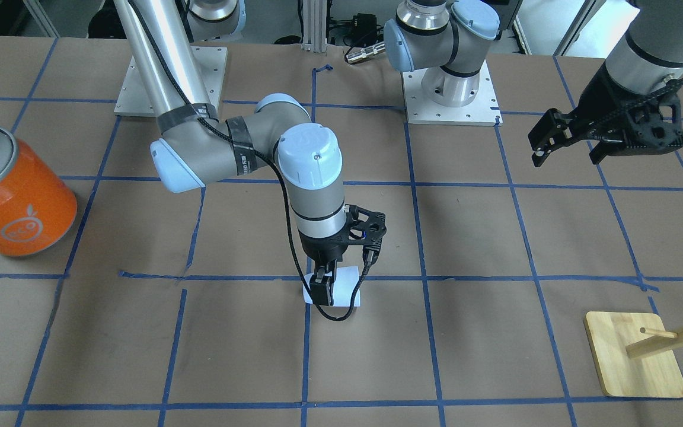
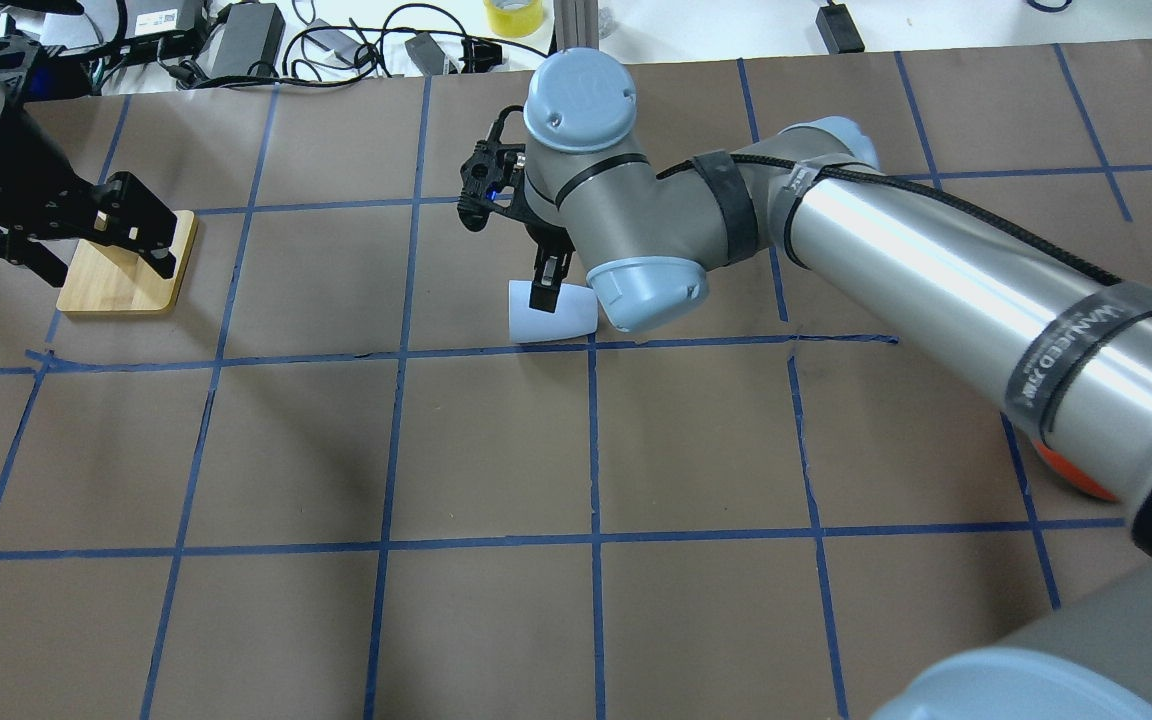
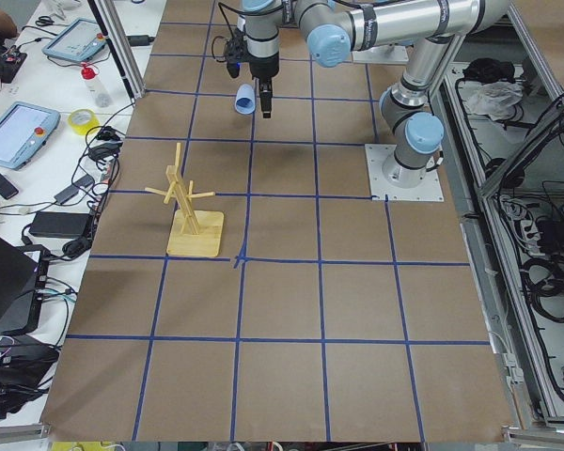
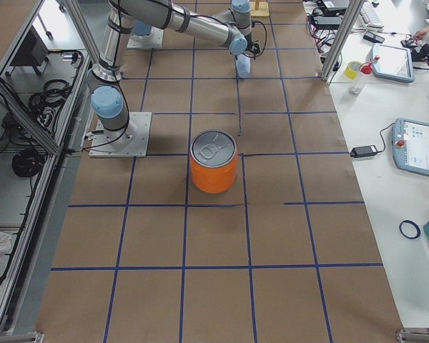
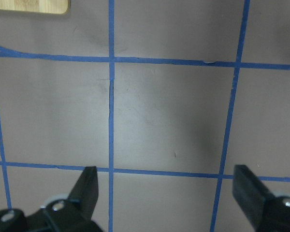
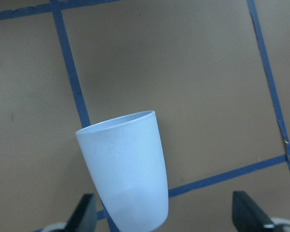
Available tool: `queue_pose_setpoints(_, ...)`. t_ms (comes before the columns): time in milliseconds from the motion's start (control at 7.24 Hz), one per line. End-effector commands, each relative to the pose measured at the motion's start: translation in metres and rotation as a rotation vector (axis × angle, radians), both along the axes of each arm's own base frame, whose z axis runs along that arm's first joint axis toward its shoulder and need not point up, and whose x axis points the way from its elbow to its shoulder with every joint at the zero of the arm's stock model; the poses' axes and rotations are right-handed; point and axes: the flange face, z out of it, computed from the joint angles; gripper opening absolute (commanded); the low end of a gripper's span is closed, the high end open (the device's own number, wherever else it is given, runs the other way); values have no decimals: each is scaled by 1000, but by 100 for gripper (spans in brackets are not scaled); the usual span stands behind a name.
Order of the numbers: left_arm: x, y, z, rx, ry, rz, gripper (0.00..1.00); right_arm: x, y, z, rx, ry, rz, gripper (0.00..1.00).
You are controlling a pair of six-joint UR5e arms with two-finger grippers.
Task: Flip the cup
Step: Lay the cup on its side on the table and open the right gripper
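Cup (image 2: 548, 312) lies on its side mid-bench (image 2: 496, 450), just beside a blue tape line (image 2: 386, 353). It's small, pale blue-white, tapered, with plain matte walls and no handle. The wide rim points to the robot's left. Right end effector (image 6: 164, 205) is over it, spread, with the cup between the fingers and nearer one of them. Left end effector (image 5: 166, 188) is spread and holds nothing, near the wooden stand (image 1: 632, 356).

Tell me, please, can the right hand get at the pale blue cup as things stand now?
Probably yes. The right hand hangs open right above the cup, which lies on its side on the table. Nothing stands between them, and the left arm is far off at the other end.
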Motion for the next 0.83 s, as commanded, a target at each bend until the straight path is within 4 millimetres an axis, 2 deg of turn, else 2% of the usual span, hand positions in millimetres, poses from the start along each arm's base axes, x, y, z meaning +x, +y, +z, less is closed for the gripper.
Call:
queue_pose_setpoints(0, 0, -3, -5, 9, 13, 4, 100, -60, -8, 42, 58, -24, -277, 100)
queue_pose_setpoints(138, -1, -8, -11, 10, 14, 23, 100, -94, -20, 57, 48, -46, -381, 100)
queue_pose_setpoints(276, -8, -10, -23, 35, 19, 86, 100, -121, -19, 76, 75, -60, -431, 100)
queue_pose_setpoints(415, -43, -15, -45, 63, 9, 65, 100, -150, -4, 102, 133, -48, -528, 100)
queue_pose_setpoints(553, -74, -33, -53, -25, 8, 59, 100, -190, 9, 129, 170, -36, -613, 100)
queue_pose_setpoints(691, -102, -43, -72, -19, 69, 57, 100, -224, 28, 151, 222, -23, -682, 100)
